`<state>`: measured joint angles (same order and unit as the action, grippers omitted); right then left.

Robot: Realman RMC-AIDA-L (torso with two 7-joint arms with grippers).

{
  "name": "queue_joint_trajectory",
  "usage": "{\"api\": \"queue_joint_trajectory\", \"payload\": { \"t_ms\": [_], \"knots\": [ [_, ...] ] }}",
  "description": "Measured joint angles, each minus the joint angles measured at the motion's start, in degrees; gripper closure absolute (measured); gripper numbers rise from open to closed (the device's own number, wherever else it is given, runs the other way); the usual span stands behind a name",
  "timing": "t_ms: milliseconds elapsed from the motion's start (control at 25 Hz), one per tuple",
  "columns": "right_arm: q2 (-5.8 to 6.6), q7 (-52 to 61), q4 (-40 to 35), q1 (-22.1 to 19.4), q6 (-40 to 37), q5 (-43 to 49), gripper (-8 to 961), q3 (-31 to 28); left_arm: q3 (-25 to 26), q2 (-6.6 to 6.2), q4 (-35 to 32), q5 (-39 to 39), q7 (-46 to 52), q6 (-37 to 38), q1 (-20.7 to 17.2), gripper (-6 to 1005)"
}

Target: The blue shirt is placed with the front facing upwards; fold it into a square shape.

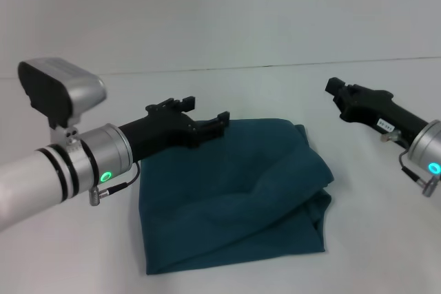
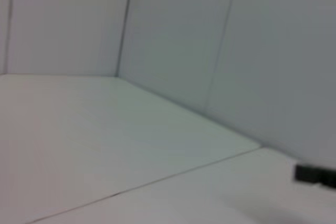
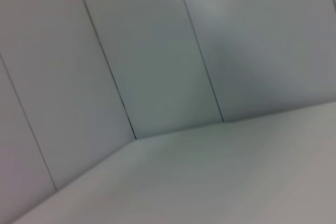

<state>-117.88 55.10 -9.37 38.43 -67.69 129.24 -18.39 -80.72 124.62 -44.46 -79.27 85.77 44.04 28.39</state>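
**Folded Bundle on the Desk, Both Arms Raised**

White desk (image 1: 83,259) under plain white panelled walls (image 3: 157,51), nothing else on it but the blue shirt (image 1: 234,197). Lies toward the near middle of the desk, already doubled into a compact, roughly four-sided bundle. Left and near edges fairly straight; right side thicker, with rounded layers bulging out and a soft crease running across the top. No print, collar or sleeves showing.

Left gripper (image 1: 203,116) hovering just above the bundle's far-left corner, fingers spread a little with a visible gap and nothing between them. Right gripper (image 1: 335,90) lifted clear, well apart from the cloth toward the far-right of the desk; fingers cannot be told as spread or pressed together from this angle. Both wrist views aimed at bare desk and wall seams, no cloth in them; only a small dark tip, probably the other arm's gripper, at the rim of the left wrist view.

Judged stage: folding largely done, arms apparently between a release and either a last tidy-up or retreat. Shape close to square but slack on the right side. Next move, if any: a light pinch on the bulging right edge and a short tuck or press inward, without dragging the lower layers askew.

Room for moving: plenty of open desk on every side of the bundle, near edge closest.
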Motion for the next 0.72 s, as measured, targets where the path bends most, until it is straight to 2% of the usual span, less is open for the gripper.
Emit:
{"api": "queue_joint_trajectory", "payload": {
  "t_ms": [120,400,720],
  "knots": [
    [-0.07,2.29,-3.08,-0.45,-3.55,-0.99,885,0.40,-4.41,0.01,0.09,0.06,-2.23,-5.50,0.28,186],
    [-0.20,2.53,-4.53,-1.98,-3.96,-5.78,880,0.61,-16.68,0.00,0.83,0.13,-3.13,-13.25,3.23,186],
    [0.03,2.58,-5.30,-3.66,-3.96,-7.99,875,0.52,-26.36,0.00,-0.92,0.16,-1.91,-12.61,2.97,187]
  ]
}}
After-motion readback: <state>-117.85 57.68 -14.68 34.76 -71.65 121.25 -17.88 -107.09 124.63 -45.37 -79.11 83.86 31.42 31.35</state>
